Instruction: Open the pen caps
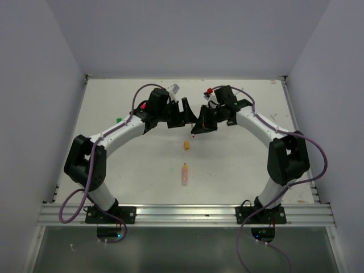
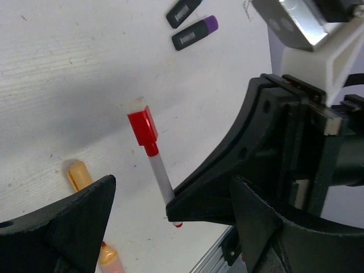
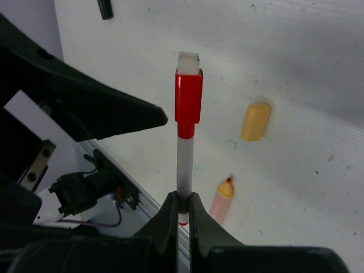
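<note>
My right gripper [image 3: 182, 206] is shut on the lower end of a white pen barrel [image 3: 183, 162] and holds it above the table. The pen's red cap [image 3: 188, 98] is on its far end. In the left wrist view the red cap [image 2: 143, 126] and the barrel [image 2: 160, 173] lie ahead, between my open left gripper's [image 2: 170, 185] jaws, which touch neither. One left finger [image 3: 114, 111] ends just beside the cap. From above, the left gripper [image 1: 183, 114] and right gripper [image 1: 198, 127] meet over the table's middle.
A loose orange cap [image 1: 185, 146] and an uncapped peach pen [image 1: 184, 173] lie on the table below the grippers. Two black markers, one with a purple cap [image 2: 195, 33], lie further off. Small pink [image 1: 143, 106] and green [image 1: 119, 120] items lie at the left.
</note>
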Controlling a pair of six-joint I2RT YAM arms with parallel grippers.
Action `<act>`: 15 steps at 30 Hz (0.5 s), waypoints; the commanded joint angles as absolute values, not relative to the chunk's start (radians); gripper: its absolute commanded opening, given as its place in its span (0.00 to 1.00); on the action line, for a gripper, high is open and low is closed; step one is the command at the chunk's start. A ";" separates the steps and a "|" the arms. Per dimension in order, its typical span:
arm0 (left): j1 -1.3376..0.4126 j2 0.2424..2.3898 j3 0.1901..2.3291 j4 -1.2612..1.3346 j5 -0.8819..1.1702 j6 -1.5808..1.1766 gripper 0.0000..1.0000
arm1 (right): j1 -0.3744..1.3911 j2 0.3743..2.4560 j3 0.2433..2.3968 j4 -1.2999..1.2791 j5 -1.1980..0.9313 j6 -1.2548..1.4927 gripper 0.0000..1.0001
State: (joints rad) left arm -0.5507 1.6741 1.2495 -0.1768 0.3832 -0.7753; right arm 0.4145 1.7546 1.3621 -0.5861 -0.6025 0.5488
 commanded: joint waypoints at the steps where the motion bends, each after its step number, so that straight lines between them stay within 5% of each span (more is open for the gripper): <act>1: -0.543 1.695 1.293 -0.190 0.408 -0.805 0.84 | 0.420 1.678 1.342 -0.537 -0.670 0.554 0.00; 15: -0.535 1.753 1.382 -0.270 0.368 -0.819 0.73 | 0.465 1.626 1.293 -0.486 -0.667 0.594 0.00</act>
